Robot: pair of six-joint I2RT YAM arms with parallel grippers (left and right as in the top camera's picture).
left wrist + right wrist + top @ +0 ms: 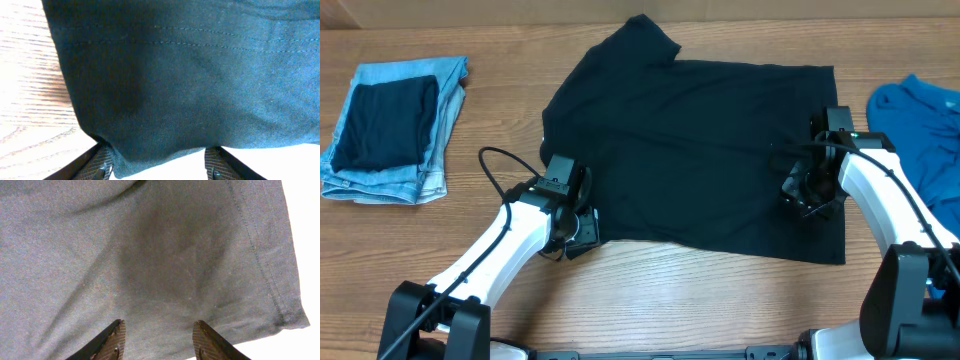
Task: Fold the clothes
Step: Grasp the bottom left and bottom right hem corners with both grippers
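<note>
Covering the wood-grain table (670, 300) lies a black T-shirt (690, 150).

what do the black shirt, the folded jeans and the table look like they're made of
Black shirt: thin soft knit, probably cotton jersey, matte; fine texture and a stitched hem show in the wrist views. Jeans: faded light-blue denim, with thick layered edges. Table: wood or wood-look laminate, smooth, with visible grain.

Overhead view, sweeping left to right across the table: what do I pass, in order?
Folded light-blue jeans → left gripper at the shirt's near corner → black T-shirt → right gripper → bright blue garment at the edge.
</note>
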